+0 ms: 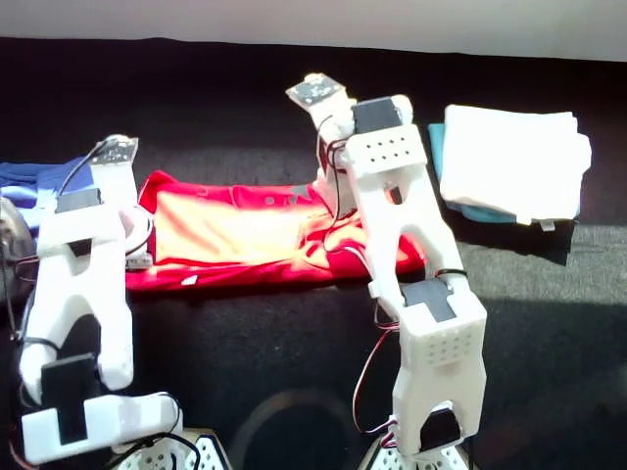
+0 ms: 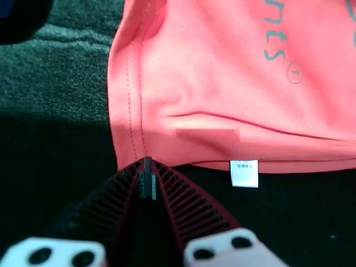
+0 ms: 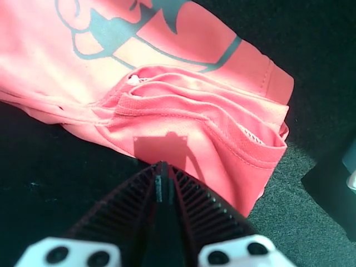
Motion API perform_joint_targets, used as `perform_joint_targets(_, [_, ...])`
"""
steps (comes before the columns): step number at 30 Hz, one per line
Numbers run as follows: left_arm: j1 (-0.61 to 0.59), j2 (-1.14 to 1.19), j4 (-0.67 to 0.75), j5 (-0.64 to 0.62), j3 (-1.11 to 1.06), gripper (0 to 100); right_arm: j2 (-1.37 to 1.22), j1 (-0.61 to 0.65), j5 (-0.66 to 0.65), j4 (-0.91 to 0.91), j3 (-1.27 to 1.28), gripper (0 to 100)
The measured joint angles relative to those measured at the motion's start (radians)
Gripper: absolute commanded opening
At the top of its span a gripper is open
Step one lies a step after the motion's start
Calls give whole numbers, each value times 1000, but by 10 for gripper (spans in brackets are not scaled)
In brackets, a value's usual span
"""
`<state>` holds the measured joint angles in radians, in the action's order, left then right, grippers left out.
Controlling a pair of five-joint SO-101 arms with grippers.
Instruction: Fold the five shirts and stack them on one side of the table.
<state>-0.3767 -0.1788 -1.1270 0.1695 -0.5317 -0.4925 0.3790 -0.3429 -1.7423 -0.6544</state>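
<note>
Jaws on the left gripper (image 2: 146, 177) and the right gripper (image 3: 161, 179) are pressed together, each tip at a near edge of the red shirt (image 1: 245, 235). Whether either pinches cloth is unclear. The shirt lies lengthwise across the middle of the dark tabletop (image 1: 245, 88), with one arm at each end. A folded white-over-teal stack (image 1: 509, 162) sits at one side and a blue shirt (image 1: 39, 181) at the other. Folding the red shirt seems to be the step in hand. The next move likely calls for the left gripper to open and close again.

— What do you have under everything?
— You have a dark table cover (image 1: 216, 98), rough like carpet.
— And at twelve o'clock?
— There you see a pale strip (image 1: 294, 18) along its far edge.
</note>
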Motion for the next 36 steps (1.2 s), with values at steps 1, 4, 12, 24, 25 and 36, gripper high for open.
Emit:
perform_joint_targets(1, [0,-46,-17,0,0,39,0,0,0,-5,-3,6])
perform_joint_targets(4, [-3,-137,-26,-51,0,166,0,-2,0,-6,-3,6])
perform_joint_targets(12, [-107,101,74,-120,94,213,3,-2,0,-6,-3,6])
perform_joint_targets(24, [-109,563,32,-121,474,213,310,-2,0,-11,250,6])
perform_joint_targets(25, [-106,586,32,-121,485,213,344,-2,0,-11,287,6])
perform_joint_targets(36, [-5,677,-28,-121,566,112,717,-2,0,-11,565,6])
